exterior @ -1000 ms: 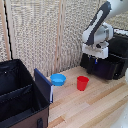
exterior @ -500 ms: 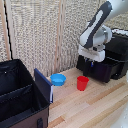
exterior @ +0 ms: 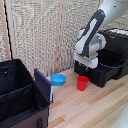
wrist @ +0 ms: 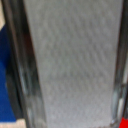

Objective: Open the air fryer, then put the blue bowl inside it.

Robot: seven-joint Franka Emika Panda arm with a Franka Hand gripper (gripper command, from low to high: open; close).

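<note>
Wooden table point(exterior: 95, 107) fills the lower part of the exterior view, pale woven screen point(exterior: 45, 35) behind it. Big black fabric case point(exterior: 20, 97) with dividers sits at the exterior view's left, front corner of the table, with a blue-edged flap point(exterior: 44, 86) on its side. Air fryer point(exterior: 111, 59) is at the exterior view's right, against the screen; its drawer point(exterior: 92, 74) is slid out toward the middle of the table. White robot arm point(exterior: 97, 30) comes in from the upper right and bends down over the drawer. Gripper point(exterior: 91, 62) is at the drawer's front end; its fingers are too small and blurred here, so cannot tell if the claw is spread or closed. Blue bowl point(exterior: 58, 79) rests on the table near the screen, between the case flap and the red cup point(exterior: 82, 83), apart from both. Red cup stands upright just in front of the drawer. Wrist view is heavily blurred: grey textured surface point(wrist: 72, 65) in the middle, dark vertical bands either side, a blue patch point(wrist: 6, 80) at one edge, a red bit point(wrist: 124, 122) in a corner. Cannot tell what these are.
</note>
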